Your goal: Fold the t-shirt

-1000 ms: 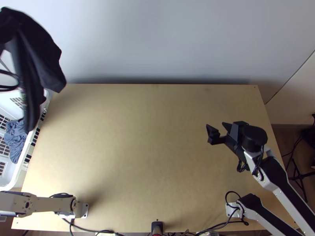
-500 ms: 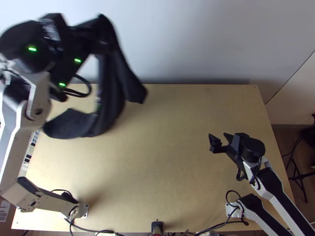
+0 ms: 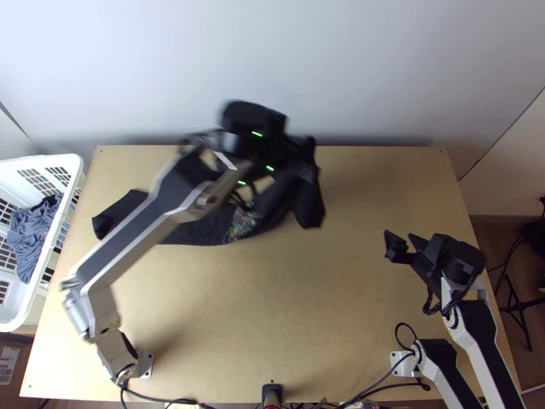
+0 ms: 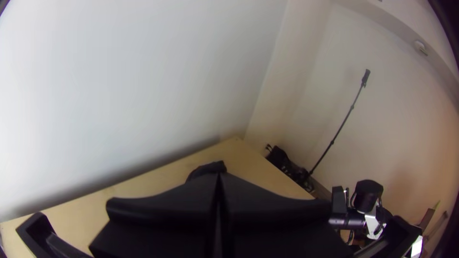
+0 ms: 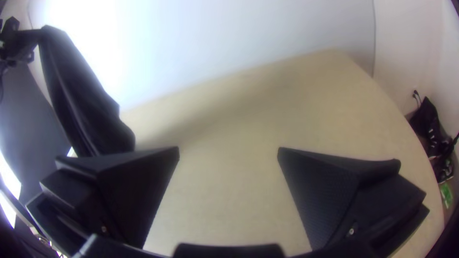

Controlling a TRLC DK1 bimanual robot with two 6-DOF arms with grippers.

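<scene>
The black t-shirt (image 3: 197, 230) hangs bunched from the left gripper (image 3: 308, 144), up near 12 o'clock on the table (image 3: 293, 307), and its low part trails over to 10 o'clock. The left pincer is squeezed tight on the cloth. Near 3 o'clock, the right gripper (image 3: 398, 244) has its fingers (image 5: 325, 191) spread wide.

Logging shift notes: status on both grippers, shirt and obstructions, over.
Left gripper shut on black t-shirt, part lying on table. Right gripper open. Left arm overhangs shirt.
</scene>
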